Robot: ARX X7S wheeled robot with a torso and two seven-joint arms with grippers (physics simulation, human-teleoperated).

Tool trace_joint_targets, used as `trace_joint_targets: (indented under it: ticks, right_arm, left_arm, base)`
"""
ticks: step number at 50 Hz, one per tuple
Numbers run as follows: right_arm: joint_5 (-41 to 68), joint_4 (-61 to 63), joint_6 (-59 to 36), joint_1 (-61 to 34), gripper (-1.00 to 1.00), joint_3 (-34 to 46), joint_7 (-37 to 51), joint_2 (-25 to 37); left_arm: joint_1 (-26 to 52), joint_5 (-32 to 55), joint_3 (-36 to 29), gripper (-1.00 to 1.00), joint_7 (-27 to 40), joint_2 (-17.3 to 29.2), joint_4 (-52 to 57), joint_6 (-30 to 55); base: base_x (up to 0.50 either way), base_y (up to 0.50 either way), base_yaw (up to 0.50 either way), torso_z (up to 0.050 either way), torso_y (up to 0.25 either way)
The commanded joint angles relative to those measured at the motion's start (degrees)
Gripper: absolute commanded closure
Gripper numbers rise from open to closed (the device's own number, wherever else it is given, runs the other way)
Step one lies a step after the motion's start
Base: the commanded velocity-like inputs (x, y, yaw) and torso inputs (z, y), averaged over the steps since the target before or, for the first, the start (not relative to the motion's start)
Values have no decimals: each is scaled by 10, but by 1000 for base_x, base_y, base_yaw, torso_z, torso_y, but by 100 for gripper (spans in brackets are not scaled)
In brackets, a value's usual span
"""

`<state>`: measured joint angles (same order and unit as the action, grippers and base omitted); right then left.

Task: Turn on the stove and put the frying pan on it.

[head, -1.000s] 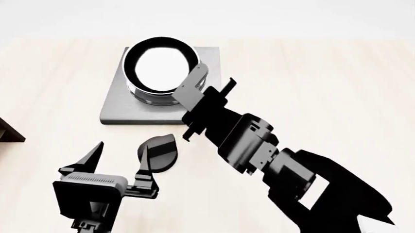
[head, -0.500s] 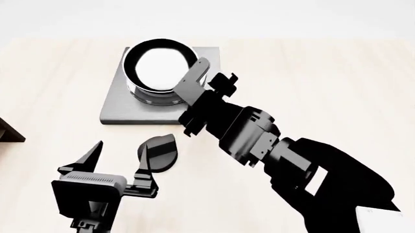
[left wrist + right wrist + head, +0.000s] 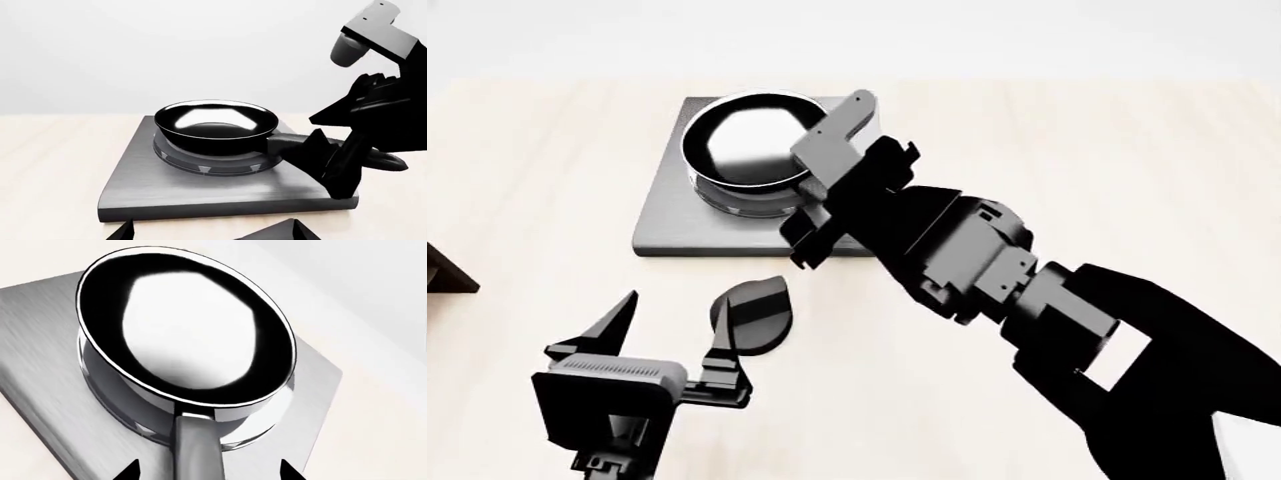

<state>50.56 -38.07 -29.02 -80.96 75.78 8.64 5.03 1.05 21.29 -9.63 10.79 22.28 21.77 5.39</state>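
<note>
Over the last second my right gripper (image 3: 827, 160) has risen and pulled back from the pan (image 3: 751, 145), and the arm now sits higher and further right in the head view. The pan itself has come down level: it sits on the burner of the stove (image 3: 674, 225), handle pointing toward me. I read that as the placing done and the release under way or finished.

In the right wrist view the handle (image 3: 195, 450) runs down between the two finger tips, which stand apart on either side of it with clear gaps, so the right fingers are spread and pinching nothing. The head view cannot tell me this, since the gripper body hides the handle there. The left wrist view adds the side-on check: the pan (image 3: 215, 126) rests level on the ring burner, roughly centred on it, and the stove plate (image 3: 200, 195) lies flat on the worktop (image 3: 53, 165).

My left gripper (image 3: 667, 335) hangs low over the worktop with its fingers spread, one tip just beside the knob (image 3: 761, 315), not closed on it. Whether the knob is turned to on, I cannot tell from any view; that is the point I would want to confirm.
</note>
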Motion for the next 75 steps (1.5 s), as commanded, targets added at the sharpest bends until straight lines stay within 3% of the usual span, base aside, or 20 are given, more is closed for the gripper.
trace_joint_targets:
  ticks: [1,13,32,54,75]
  right_arm:
    - [31,88,-23,-16,-100,-14,32,42]
    - [41,167,-34,-27,-100,-27,69,78]
    - [18,470,42,46,-100,-68,223,291]
    - [-60,739,288,280,-100,-129,443,587]
    - [-360,784,603,501,-100,-96,741,790]
  left_arm:
    - [0,0,-2,-100,2,1,1,1]
    - [0,1,-3,-100,7,4,6,5]
    - [9,5,1,-100,23,7,21,23]
    - [-10,10,45,-100,41,18,75,-22]
    - [-80,22,149,-100,39,22,151,-180]
  base:
    - [0,0,0,0,0]
    - [0,0,0,0,0]
    - [0,0,0,0,0]
    - [0,0,0,0,0]
    - [0,0,0,0,0]
